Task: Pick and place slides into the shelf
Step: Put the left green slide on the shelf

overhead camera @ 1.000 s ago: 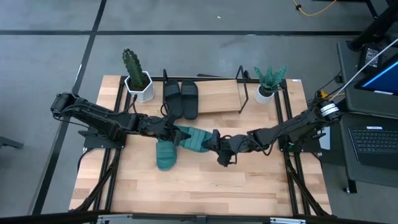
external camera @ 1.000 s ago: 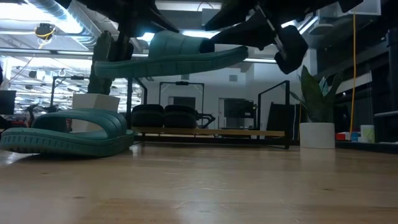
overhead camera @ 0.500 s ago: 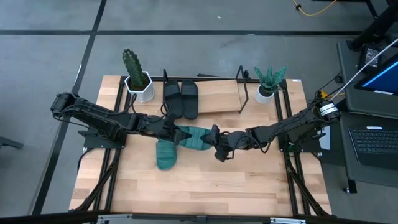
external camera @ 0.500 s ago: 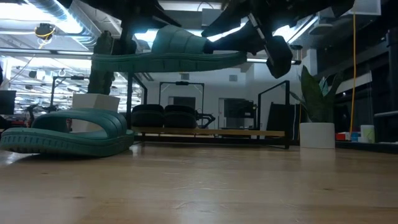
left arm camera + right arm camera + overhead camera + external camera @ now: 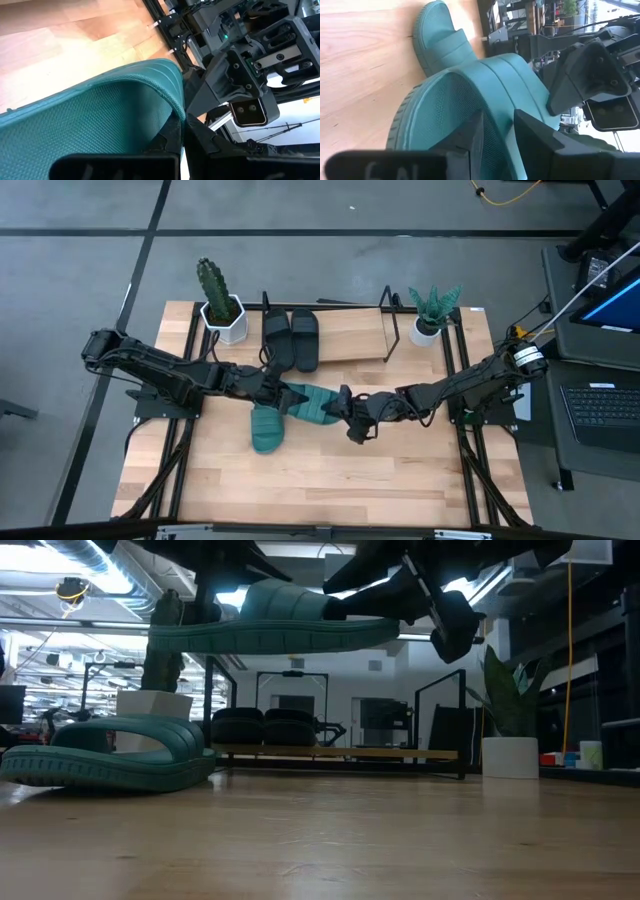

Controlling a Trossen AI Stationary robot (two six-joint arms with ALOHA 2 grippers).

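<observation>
Here, the left tool pinches one teal slide; shelf holds two black slides.

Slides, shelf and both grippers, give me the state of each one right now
Lifted teal slide: in the air, held at one end.
Other teal slide: flat on the table.
Black slides: side by side on the shelf.
Left gripper: shut on one end.
Right gripper: part open around the other end.

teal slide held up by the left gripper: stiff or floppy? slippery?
Raised teal slide probably flexes somewhat: in the low view its sole bows gently between left gripper and right gripper. Its textured footbed likely resists slipping. Seems light.
</observation>
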